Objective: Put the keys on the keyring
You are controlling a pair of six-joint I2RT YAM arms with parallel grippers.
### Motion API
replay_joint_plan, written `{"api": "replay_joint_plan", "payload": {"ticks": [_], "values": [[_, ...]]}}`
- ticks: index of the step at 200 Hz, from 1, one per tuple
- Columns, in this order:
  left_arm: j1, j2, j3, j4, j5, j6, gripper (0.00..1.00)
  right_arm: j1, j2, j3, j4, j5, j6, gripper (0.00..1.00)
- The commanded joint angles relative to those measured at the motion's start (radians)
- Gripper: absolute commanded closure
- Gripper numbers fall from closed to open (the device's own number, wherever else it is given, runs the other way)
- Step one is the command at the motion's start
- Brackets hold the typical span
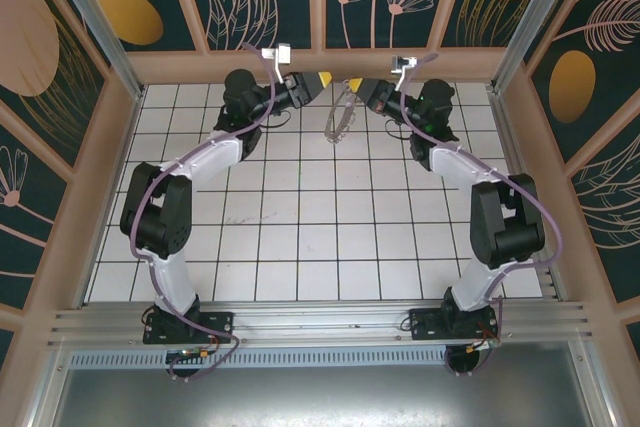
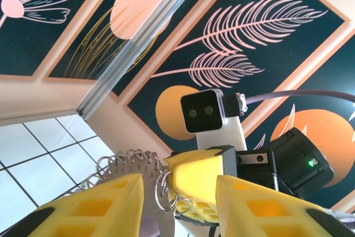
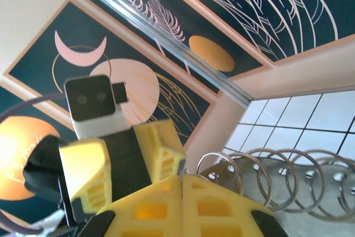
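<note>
Right claw clamped on the keyring, left claw gaping; it's light, floppy, slippery metal, so I'd pinch one ring

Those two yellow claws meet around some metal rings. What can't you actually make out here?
Top view: the keyring is too small to tell rings from keys.
Right wrist view: the right gripper, shut on it, hides the pinch point; the rings run off the right edge.
Left wrist view: the open left gripper covers the keyring's lower part.
</note>
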Motion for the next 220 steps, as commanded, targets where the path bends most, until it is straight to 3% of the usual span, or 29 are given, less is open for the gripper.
{"api": "replay_joint_plan", "payload": {"ticks": [1, 60, 103, 220], "values": [[0.01, 0.014, 0.081, -0.123, 0.081, 0.111, 0.61, -0.021, 0.033, 0.061, 0.003, -0.122, -0.053, 1.0], [0.01, 0.091, 0.198, -0.223, 0.198, 0.124, 0.63, -0.032, 0.103, 0.106, 0.086, -0.224, -0.009, 1.0], [0.01, 0.119, 0.209, -0.237, 0.237, 0.112, 0.7, -0.033, 0.126, 0.116, 0.125, -0.245, 0.018, 1.0], [0.007, 0.149, 0.172, -0.119, 0.261, 0.014, 0.71, -0.032, 0.141, 0.135, 0.147, -0.247, 0.047, 1.0]]}}
